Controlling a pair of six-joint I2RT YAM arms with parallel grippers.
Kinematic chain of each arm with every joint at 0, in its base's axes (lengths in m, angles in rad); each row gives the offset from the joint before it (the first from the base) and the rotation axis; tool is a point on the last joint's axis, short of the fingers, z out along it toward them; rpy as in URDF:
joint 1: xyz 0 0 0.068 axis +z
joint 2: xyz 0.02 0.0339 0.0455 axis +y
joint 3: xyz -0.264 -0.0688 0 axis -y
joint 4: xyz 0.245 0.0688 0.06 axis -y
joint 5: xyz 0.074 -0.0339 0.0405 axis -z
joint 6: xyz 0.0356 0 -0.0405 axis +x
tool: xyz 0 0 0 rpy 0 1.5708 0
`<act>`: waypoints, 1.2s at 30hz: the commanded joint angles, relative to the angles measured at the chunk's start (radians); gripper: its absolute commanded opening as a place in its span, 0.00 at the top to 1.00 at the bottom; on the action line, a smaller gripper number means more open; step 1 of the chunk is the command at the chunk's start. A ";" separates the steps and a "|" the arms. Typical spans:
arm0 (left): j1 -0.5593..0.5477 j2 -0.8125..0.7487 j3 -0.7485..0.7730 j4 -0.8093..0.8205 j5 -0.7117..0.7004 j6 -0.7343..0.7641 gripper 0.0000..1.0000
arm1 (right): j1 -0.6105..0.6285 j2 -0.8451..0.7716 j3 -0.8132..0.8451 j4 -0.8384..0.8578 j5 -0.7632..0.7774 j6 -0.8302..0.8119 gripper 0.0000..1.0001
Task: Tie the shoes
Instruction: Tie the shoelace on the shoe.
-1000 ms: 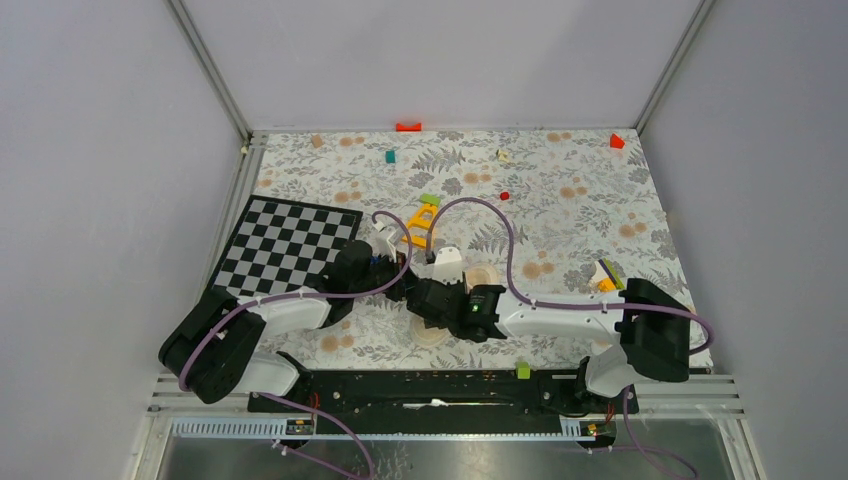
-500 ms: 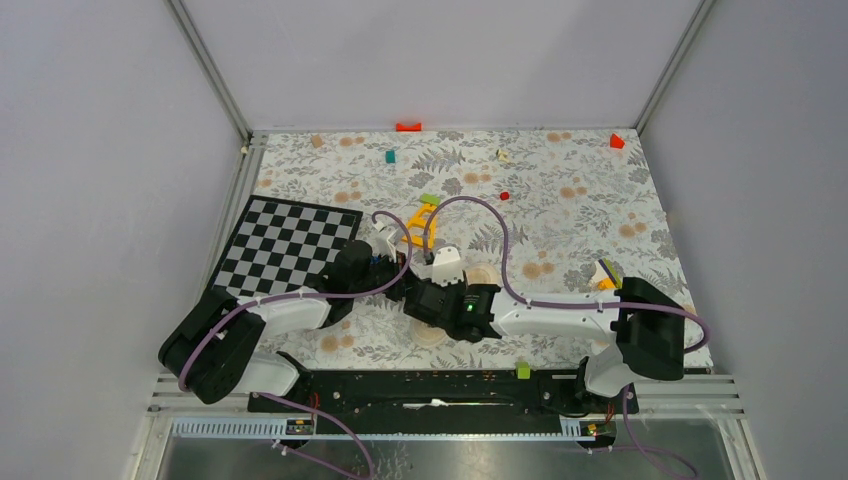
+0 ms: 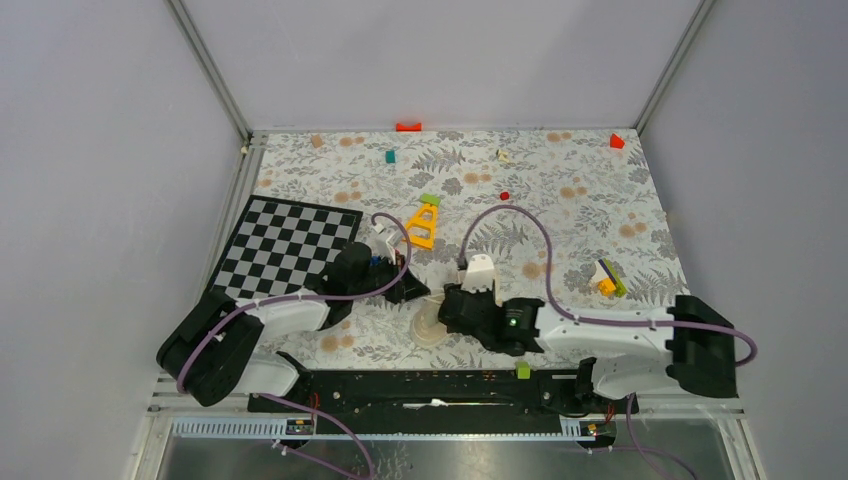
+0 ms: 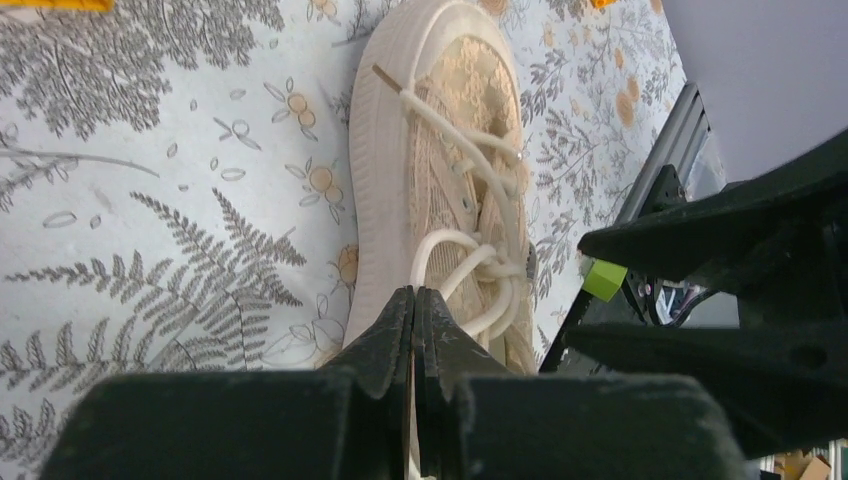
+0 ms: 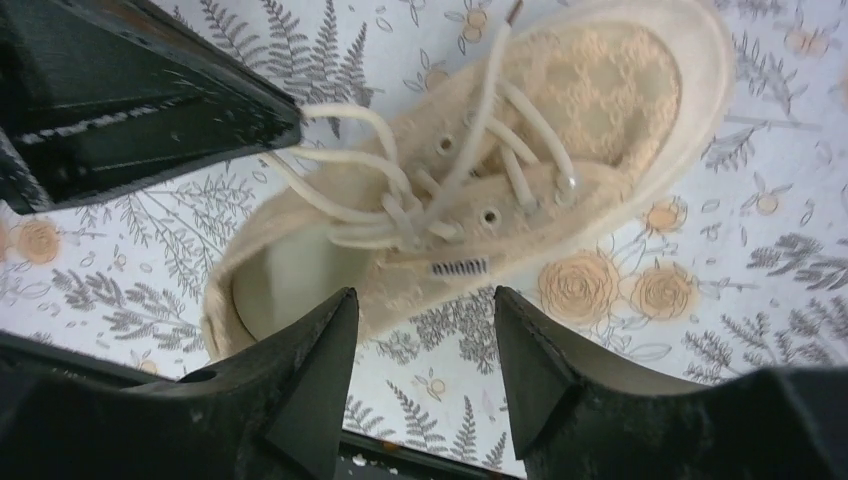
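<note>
1. The shoe [image 3: 430, 322] lies on the worktop [image 3: 580, 215], near the front edge, between the two arms.
2. The left end effector [image 4: 413, 298] is pressed together. It looks like it pinches a loop of the laces [image 4: 445, 235].
3. The right end effector [image 5: 422, 300] is spread wide over the side of the shoe and holds nothing.
4. The laces look crossed in one loose knot. I see no bow, so I think most of the tying is left. One lace end lies loose over the toe.
5. The front rail and a small green block [image 3: 522, 370] are close, so there is little room there. An orange toy [image 3: 424, 225] sits just behind. There is more room toward the back right.
</note>
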 commanded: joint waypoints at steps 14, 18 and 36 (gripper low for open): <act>-0.109 -0.018 -0.066 -0.027 -0.118 -0.086 1.00 | 0.008 -0.444 -0.483 0.186 -0.012 0.366 0.42; -0.181 0.035 -0.095 0.115 -0.095 -0.213 1.00 | 0.001 -0.514 -0.479 0.150 0.005 0.336 0.42; -0.258 0.002 0.102 -0.178 -0.187 -0.061 1.00 | 0.012 -0.391 -0.301 0.162 -0.093 0.095 0.44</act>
